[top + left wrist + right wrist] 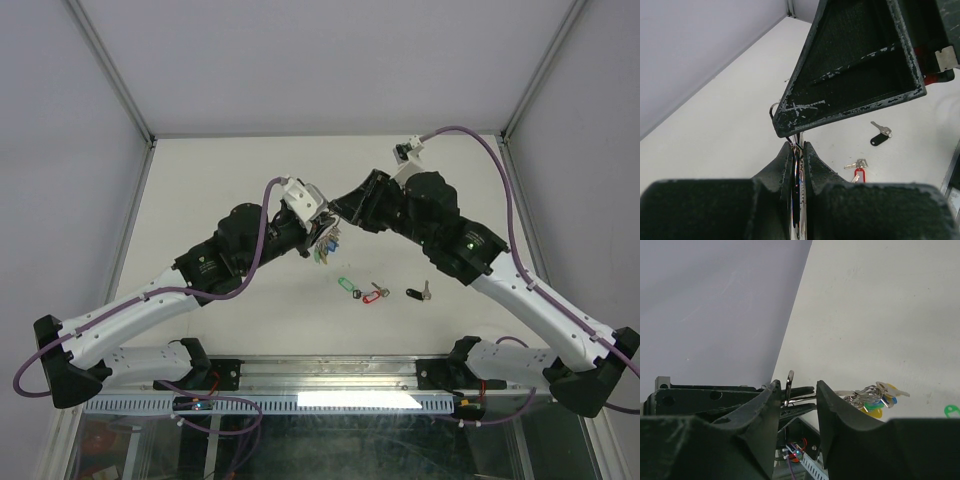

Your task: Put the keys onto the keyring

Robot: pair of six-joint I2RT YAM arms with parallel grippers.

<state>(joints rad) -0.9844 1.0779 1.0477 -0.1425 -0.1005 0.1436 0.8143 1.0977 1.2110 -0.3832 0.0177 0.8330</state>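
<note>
My left gripper (pixel 799 146) is shut on the keyring (pixel 789 386), a thin silver ring held edge-up above the table. Its bunch of keys with blue, yellow and green tags (pixel 874 399) hangs beside the left fingers (pixel 322 222). My right gripper (pixel 797 385) is open, one finger on each side of the ring, which stands close to its left finger. In the left wrist view a right finger (pixel 855 65) fills the upper frame. Three keys lie on the table: green tag (pixel 347 287), red tag (pixel 375 294), black tag (pixel 418 293).
The white table (pixel 230 180) is walled by pale panels at the left, back and right. A metal rail (pixel 330 375) runs along the near edge between the arm bases. The red-tag key (pixel 857 172) and black-tag key (pixel 880 136) also show in the left wrist view.
</note>
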